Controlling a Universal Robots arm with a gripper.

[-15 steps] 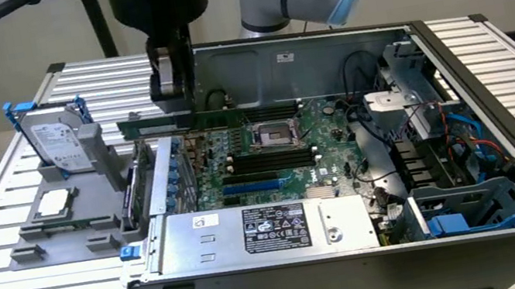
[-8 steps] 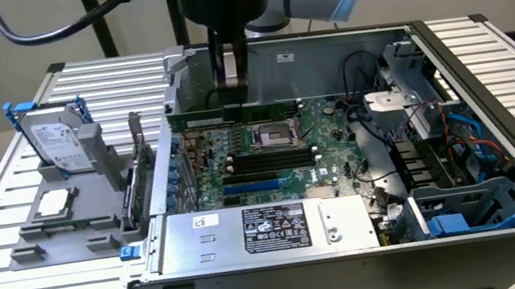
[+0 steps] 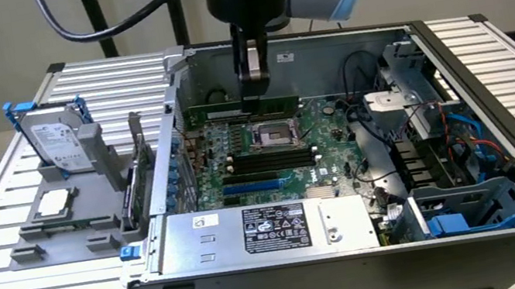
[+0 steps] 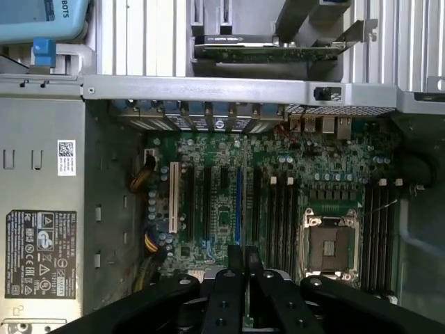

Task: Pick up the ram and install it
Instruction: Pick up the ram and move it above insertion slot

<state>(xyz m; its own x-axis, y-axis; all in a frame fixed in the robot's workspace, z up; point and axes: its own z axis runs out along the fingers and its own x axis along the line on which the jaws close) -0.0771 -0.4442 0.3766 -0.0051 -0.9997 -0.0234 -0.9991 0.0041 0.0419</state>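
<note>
One step in hand: carry. Holding ram [image 3: 215,112] in tool [image 3: 256,102], pinched near-shut on stick, hanging just beneath tool over motherboard [image 3: 332,140]. Memory slots [image 3: 266,160] lower, off to tool's side. Probably calls for lining up over slot, straight press.

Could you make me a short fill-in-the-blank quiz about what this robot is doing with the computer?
1. The gripper is shut on the ___.
2. It hangs over the ___ inside the open case.
3. The hard drive stands outside the case, at the exterior view's ___.
Missing words: ram; motherboard; left.
</note>
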